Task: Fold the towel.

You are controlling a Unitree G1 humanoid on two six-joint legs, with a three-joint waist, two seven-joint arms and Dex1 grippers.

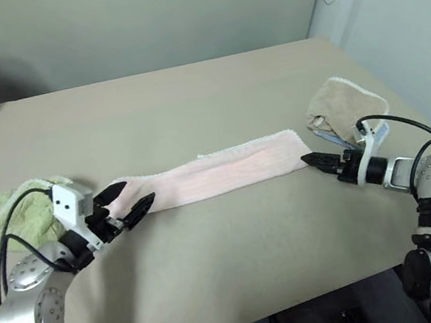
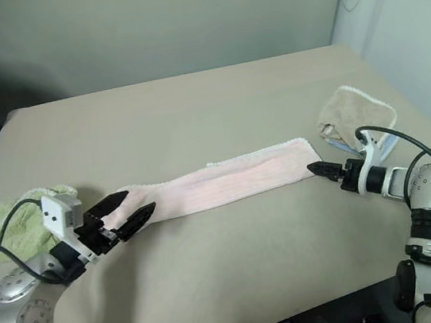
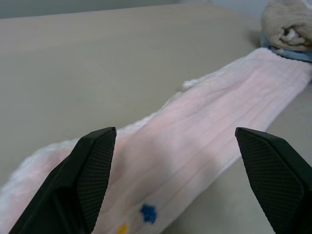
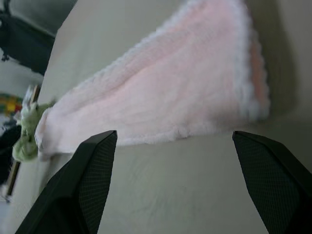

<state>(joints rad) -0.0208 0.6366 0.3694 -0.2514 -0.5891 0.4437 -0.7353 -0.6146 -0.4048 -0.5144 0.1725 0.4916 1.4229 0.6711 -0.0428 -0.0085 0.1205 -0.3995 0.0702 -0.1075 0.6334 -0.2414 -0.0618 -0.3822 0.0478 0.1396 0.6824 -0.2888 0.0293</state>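
Towel (image 1: 225, 174) shows only blue and yellow marks; left hand (image 1: 130, 202) and right hand (image 1: 317, 161) gape.

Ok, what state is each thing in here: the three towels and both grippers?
pink towel: folded into a long narrow strip, flat on the table, not held.
green towel: crumpled in a heap beside the left arm.
tan towel: bunched up beside the pink towel's right end.
left gripper: jaws open, at the strip's left end.
right gripper: jaws open, at the strip's right end.
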